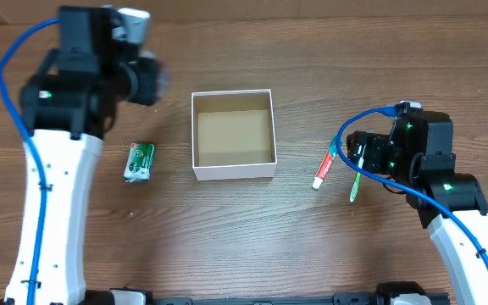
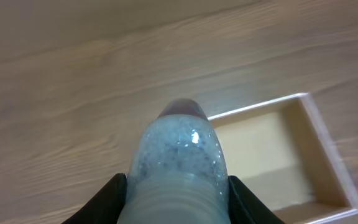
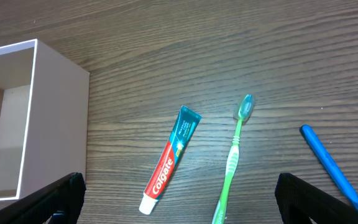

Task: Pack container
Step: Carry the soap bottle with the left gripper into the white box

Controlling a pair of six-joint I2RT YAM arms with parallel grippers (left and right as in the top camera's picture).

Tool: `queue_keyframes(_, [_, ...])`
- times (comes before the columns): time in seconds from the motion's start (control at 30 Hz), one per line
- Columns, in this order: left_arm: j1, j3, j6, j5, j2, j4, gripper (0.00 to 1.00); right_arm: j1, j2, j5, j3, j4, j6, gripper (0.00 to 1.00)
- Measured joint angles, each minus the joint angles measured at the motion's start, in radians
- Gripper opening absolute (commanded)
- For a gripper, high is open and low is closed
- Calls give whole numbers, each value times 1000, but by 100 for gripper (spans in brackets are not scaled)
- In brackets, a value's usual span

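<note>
The container (image 1: 233,172), a square shallow box with white walls and a brown inside, stands at the table's middle; it also shows in the left wrist view (image 2: 303,98) and the right wrist view (image 3: 58,118). My left gripper (image 1: 146,82) is to the upper left of it, shut on a clear bottle (image 2: 179,146) with pale bluish contents, held above the table. My right gripper (image 3: 179,190) is open and empty, over a red and teal toothpaste tube (image 3: 168,160) and a green toothbrush (image 3: 232,165) lying right of the container.
A green and white packet (image 1: 140,161) lies left of the container. The toothpaste tube (image 1: 324,168) and toothbrush (image 1: 355,182) lie side by side. A blue cable (image 3: 325,158) hangs by the right gripper.
</note>
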Motion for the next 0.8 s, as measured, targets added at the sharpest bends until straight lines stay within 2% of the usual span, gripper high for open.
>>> queue_keyframes(0.13, [-163,0,-158,-40,74,35,4,0,0,0,0,0,0,100])
queue_keyframes(0.2, [-183,0,-212,-47,132,37,4,0,0,0,0,0,-1,100])
queue_keyframes(0.37, [-192,0,-299,-63,344,41,4,0,0,-11,0,0,0,100])
queue_keyframes(0.5, [-192,0,-338,-68,447,85,4,0,0,-10,0,0,-1,100])
queue_keyframes(0.63, [-192,0,-359,-109,460,116,4,0,0,-11,0,0,0,100])
queue_keyframes(0.8, [-192,0,-430,-189,460,77,4,0,0,-11,0,0,0,100])
